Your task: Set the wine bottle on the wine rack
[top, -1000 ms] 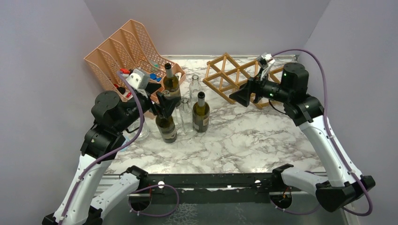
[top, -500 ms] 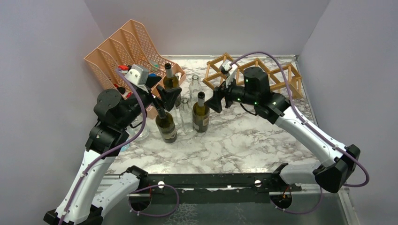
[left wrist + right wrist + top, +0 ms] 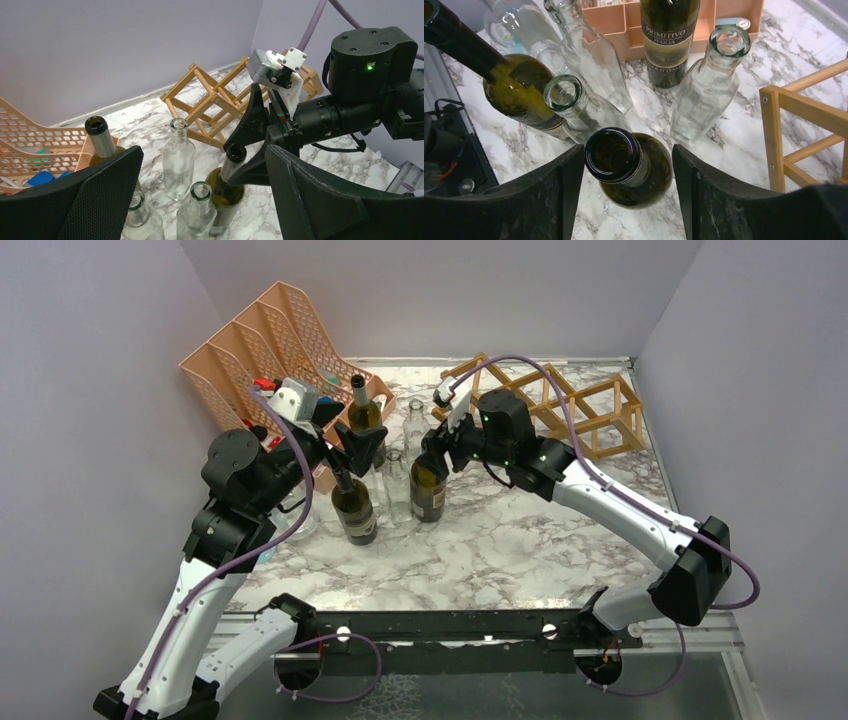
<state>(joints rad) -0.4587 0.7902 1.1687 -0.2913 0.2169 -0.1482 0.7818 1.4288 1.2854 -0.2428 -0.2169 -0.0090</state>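
A dark green wine bottle (image 3: 428, 485) stands upright on the marble table, its open mouth showing in the right wrist view (image 3: 613, 154) and the left wrist view (image 3: 235, 153). My right gripper (image 3: 431, 452) is open, one finger on each side of the bottle's neck (image 3: 624, 187); the left finger is almost touching and the right finger stands apart. The wooden lattice wine rack (image 3: 545, 405) lies at the back right, behind the right arm, and holds no bottle. My left gripper (image 3: 360, 445) is open and empty above the bottle cluster (image 3: 200, 200).
A second dark bottle (image 3: 353, 508) stands at the left and a labelled one (image 3: 365, 418) by the peach mesh organizer (image 3: 265, 350). Clear glass bottles (image 3: 415, 425) (image 3: 395, 483) crowd close to the target. The right arm (image 3: 350, 100) fills the right part of the left wrist view.
My right arm has swung left from the wine rack to the green bottle, its open fingers now straddling the neck. My left gripper has risen slightly from the left bottle's neck.
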